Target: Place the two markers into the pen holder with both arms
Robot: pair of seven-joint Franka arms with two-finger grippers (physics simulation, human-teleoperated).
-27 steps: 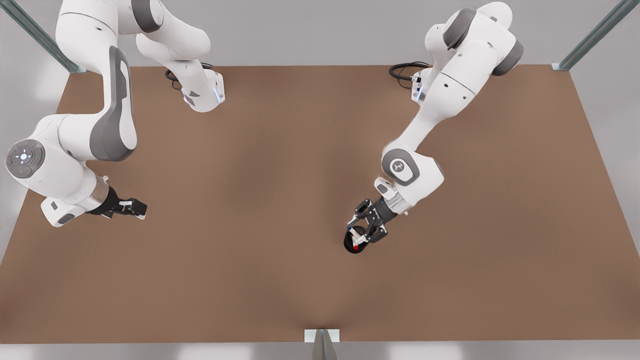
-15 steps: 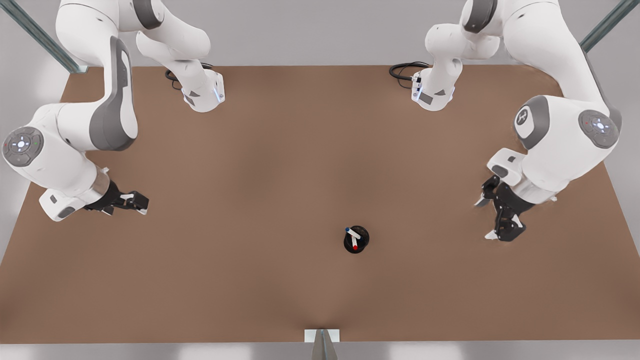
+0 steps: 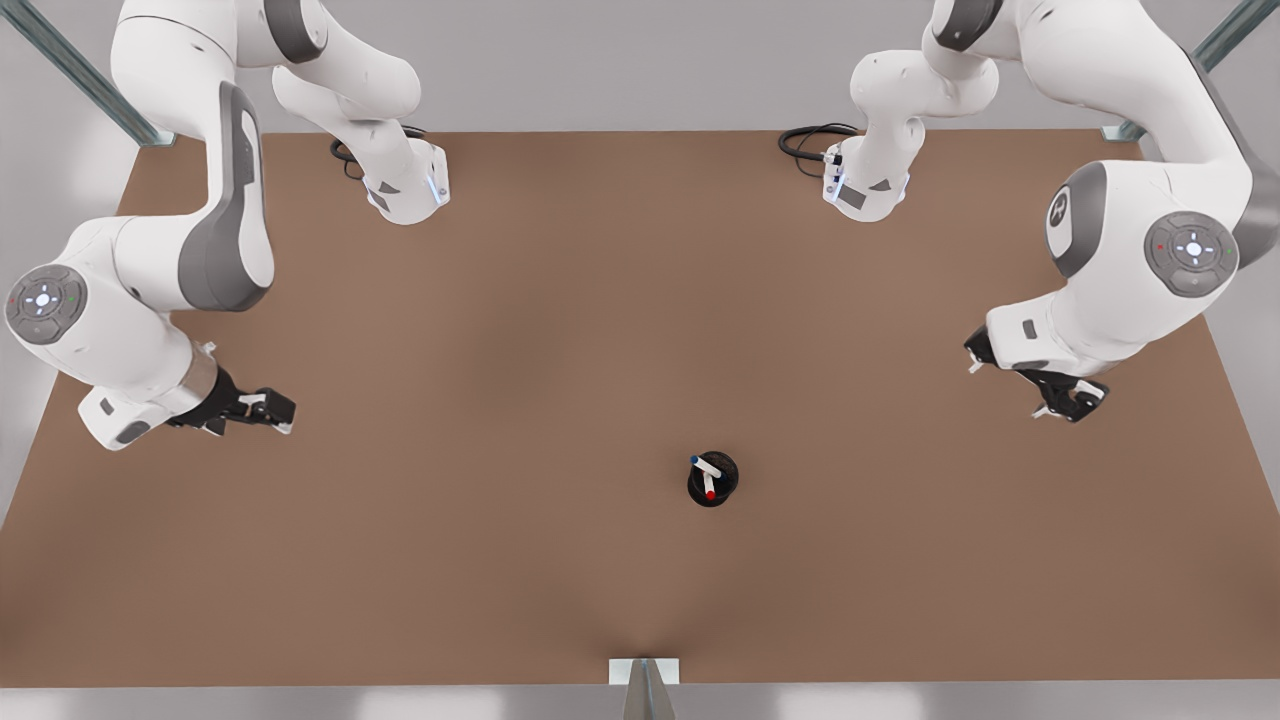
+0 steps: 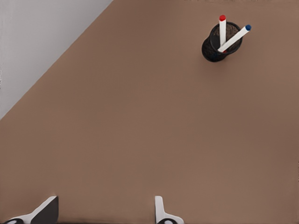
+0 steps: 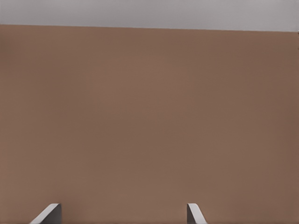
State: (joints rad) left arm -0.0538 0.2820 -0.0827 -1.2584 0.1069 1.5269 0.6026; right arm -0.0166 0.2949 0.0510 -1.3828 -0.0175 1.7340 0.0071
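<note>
Plain brown bench (image 3: 500, 560), grey walls all round, nothing fancy.

Starting from the near edge in the front view: first up, the pen holder (image 3: 728, 472), standing upright a bit to the front view's right of centre. Got both markers inside it already, the red-capped marker (image 3: 709, 489) and the blue-capped marker (image 3: 706, 466), caps up, barrels crossing in the cup. Same story from the left wrist view: red one close to upright, blue one leaning out over the rim, long axis tilted away from that camera.

Further back, the left end effector (image 3: 1008, 390) on the front view's right. Fingers spread apart, gripping nothing, well clear of the cup. From there, the holder lying off toward the front view's left and a little nearer the front edge.

Then the right end effector (image 3: 272, 413) over on the front view's left, also spread and empty. Even farther from the cup, just waiting.

Farthest back, a black cable (image 3: 815, 140) coiled by an arm base at the far edge.

Looks finished to me, honestly. For any follow-up poke at that leaning blue marker, left arm the closer bet, coming in from the front view's right.
</note>
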